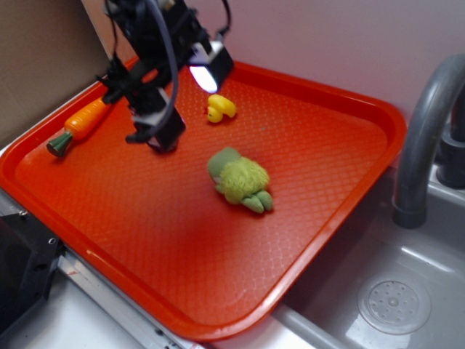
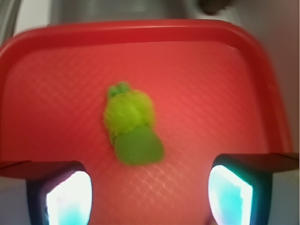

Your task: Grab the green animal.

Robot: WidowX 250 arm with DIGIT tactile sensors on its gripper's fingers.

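Green animal [image 1: 240,180] on tray [image 1: 182,254], duck [image 1: 220,107] behind.

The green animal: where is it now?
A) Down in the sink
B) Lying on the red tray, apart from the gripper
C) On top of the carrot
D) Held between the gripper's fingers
B. The green animal lies on the red tray, and the open gripper hangs apart from it, holding nothing.

- The green animal [image 1: 240,180] has a fuzzy, matt plush body with a smoother, darker green head and feet.
- The tray [image 1: 328,182] is glossy red plastic with a fine diamond texture.
- The duck [image 1: 220,107] looks like smooth rubber.
- The faucet [image 1: 423,127] is smooth grey.
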